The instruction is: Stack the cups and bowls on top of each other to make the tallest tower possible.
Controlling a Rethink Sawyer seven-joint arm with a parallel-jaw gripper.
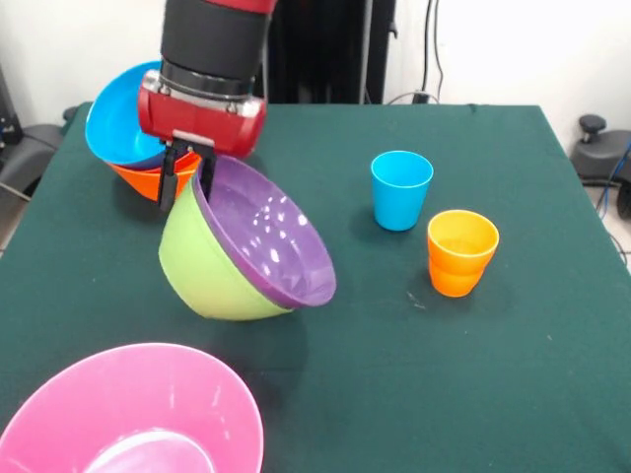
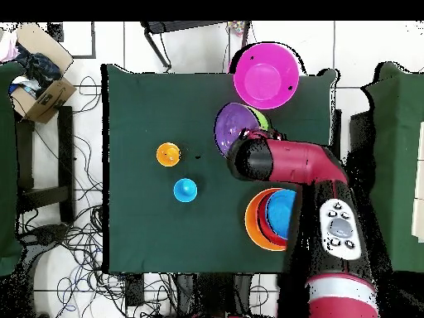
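Because clamped across the shared rim of the green bowl (image 1: pixel 202 266) and the purple bowl (image 1: pixel 261 236) nested inside it, carries the two as a single load. Gripper (image 1: pixel 187 195) closed on that rim, one finger outside the green wall, the other inside the purple one. Pinched at one edge only, so hangs steeply tilted, open mouth turned sideways toward the cups. Cannot tell whether the low side of the green bowl touches the table (image 1: pixel 394 374) or hangs just above it; only a shadow close beneath.

Stands just beside the tower (image 1: pixel 116 138), which sits behind the arm near the table edge: big orange bowl (image 1: pixel 136 178) as base, blue bowl (image 1: pixel 120 113) uppermost, a red-orange rim between them in the overhead view. Probably brought here for nesting into that pile, since bowls gripped by the rim drop in mouth up once levelled.

Pink bowl (image 1: pixel 128 414) left alone at the opposite edge, upright and empty, well apart from the tower. Blue cup (image 1: pixel 401 189) and orange cup upright near each other in the open part of the cloth, likely kept for last as the smallest pieces.

Judged as mid-task: several bowls piled, the pair in hand, pink bowl and cups not yet added. Needs levelling before release, otherwise risks the purple bowl sliding out of the green one.
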